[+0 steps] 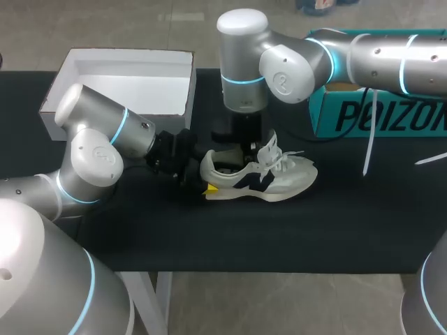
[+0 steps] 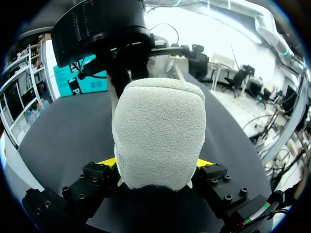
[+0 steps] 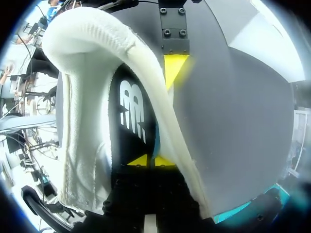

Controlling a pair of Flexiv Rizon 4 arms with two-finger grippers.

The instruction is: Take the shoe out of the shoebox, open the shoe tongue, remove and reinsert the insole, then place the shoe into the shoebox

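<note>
Black cloth is covering the table (image 1: 279,237), with the open white shoebox (image 1: 66,66) sitting at the upper left of the head view and a teal box (image 1: 377,115) at the upper right. The shoe (image 1: 279,183) is out of the box and standing on its sole at the centre of the frame. Its long axis is running left to right, heel to the left and toe to the right.

The left gripper (image 2: 154,165) is coming in low from the left and clamping the heel (image 2: 158,121), one yellow tip pressing each side of it. The right gripper (image 3: 150,160) is reaching down from above into the shoe's opening, just right of the heel. In its wrist view the yellow tips are sitting almost together on the near edge of the dark insole (image 3: 131,107), so they are most likely pinching it. The pale collar is arching beside the insole, and one finger of the left gripper is showing ahead of it, beyond the heel.

Judging by this, the insole removal is in hand. The pull will need to go up and out through the opening, directly above the shoe, while the left gripper is bracing the heel against that lift.
</note>
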